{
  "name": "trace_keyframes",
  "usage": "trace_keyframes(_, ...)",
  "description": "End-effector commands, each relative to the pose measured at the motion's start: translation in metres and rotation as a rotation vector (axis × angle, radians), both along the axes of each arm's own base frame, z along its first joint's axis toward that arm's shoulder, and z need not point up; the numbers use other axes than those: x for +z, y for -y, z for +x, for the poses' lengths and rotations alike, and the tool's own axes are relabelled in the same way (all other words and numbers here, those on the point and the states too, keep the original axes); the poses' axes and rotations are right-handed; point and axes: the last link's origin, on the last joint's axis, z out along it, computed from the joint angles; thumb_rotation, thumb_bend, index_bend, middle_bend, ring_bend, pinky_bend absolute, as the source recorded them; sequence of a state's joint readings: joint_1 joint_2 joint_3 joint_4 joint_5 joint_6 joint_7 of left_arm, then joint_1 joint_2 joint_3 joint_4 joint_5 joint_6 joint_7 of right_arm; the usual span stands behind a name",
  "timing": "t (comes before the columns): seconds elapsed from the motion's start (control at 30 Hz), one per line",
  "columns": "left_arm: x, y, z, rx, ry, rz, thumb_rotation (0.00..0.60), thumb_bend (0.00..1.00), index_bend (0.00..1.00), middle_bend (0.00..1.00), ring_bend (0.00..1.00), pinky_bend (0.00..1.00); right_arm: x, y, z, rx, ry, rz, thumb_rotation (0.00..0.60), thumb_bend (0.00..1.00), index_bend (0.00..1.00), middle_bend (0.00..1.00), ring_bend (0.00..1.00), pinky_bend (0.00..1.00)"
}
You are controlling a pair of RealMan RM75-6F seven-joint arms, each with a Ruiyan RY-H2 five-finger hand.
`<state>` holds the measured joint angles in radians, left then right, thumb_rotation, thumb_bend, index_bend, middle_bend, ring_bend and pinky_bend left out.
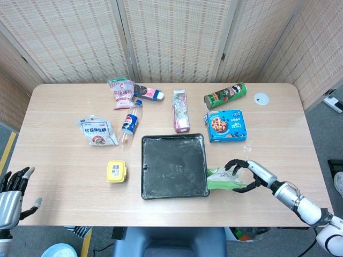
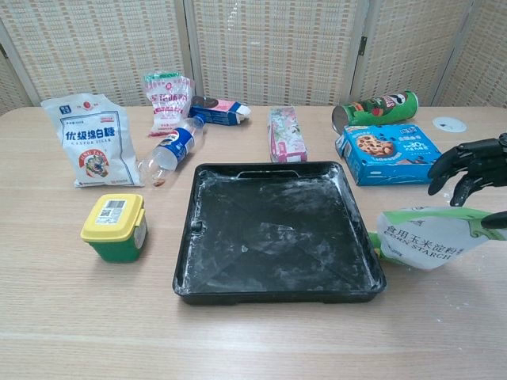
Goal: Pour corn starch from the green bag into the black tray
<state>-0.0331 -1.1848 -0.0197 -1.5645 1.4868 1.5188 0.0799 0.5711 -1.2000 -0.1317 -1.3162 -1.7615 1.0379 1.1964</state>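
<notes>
Green bag (image 1: 222, 179) lengthwise left-right, one end at black tray's (image 1: 174, 166) right rim, right hand (image 1: 247, 173) open around other end.

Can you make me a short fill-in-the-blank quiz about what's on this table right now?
1. The corn starch bag is next to the robot's ____ hand.
2. The bag lies beside the black tray's ____ edge.
3. The yellow-lidded container sits to the ____ of the tray.
4. The Pringles can lies on its ____.

Missing words: right; right; left; side
</notes>
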Motion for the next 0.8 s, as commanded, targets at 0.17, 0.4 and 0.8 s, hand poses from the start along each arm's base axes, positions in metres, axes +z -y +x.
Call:
trace_keyframes(0.17, 0.003, 0.001, 0.000, 0.000, -0.005, 0.006, 0.600, 0.35, 0.11, 0.12, 0.13, 0.00, 0.019, -0.003, 0.008, 0.075, -0.029, -0.074, 0.600, 0.18, 0.29, 0.34, 0.39, 0.27)
trace_keyframes(0.4, 0.004, 0.001, 0.003, -0.004, -0.009, 0.006, 0.600, 0.35, 0.11, 0.12, 0.14, 0.00, 0.049, -0.002, 0.005, 0.137, -0.171, -0.176, 0.600, 0.18, 0.26, 0.33, 0.36, 0.27)
trace_keyframes(0.8, 0.003, 0.001, 0.013, -0.025, -0.012, -0.002, 0.600, 0.35, 0.11, 0.12, 0.15, 0.00, 0.039, 0.019, 0.012, 0.344, -0.492, -0.184, 0.600, 0.18, 0.17, 0.22, 0.27, 0.26)
